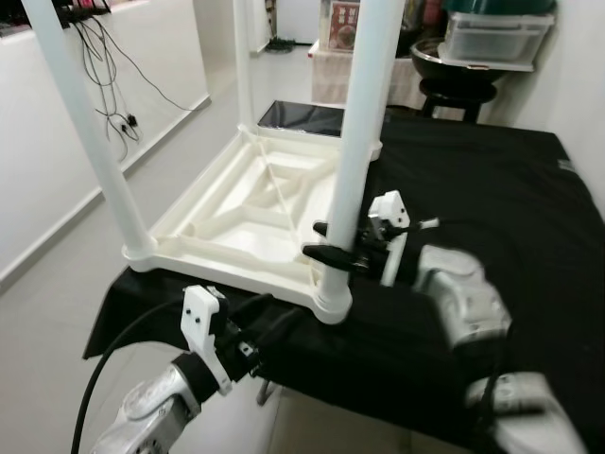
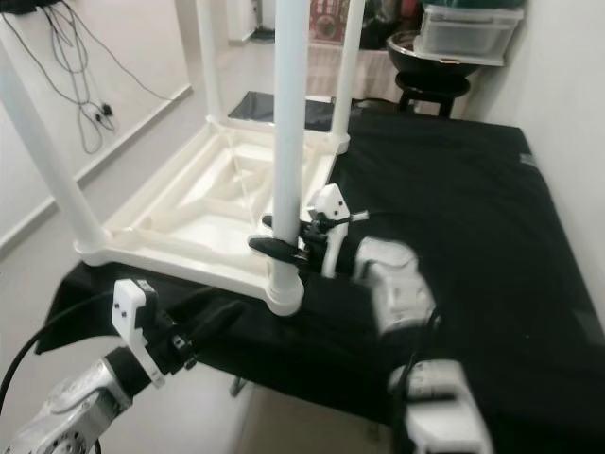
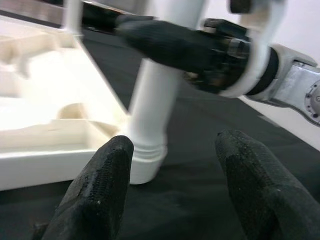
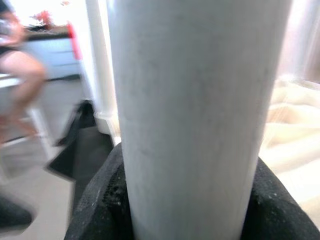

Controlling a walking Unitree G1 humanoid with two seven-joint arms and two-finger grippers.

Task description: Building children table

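Note:
A white children's table lies upside down on a black-covered surface, with its legs pointing up. My right gripper is shut on the near right leg, just above the corner socket. In the right wrist view the leg stands between the black fingers. My left gripper hangs open at the front edge, just below and in front of that same corner. Its two fingers point at the leg's base without touching it.
Three more legs rise at the near left and far corners. Cables hang on the left wall. A stool with a bowl and a plastic box stands behind. A blurred person's leg is at the side.

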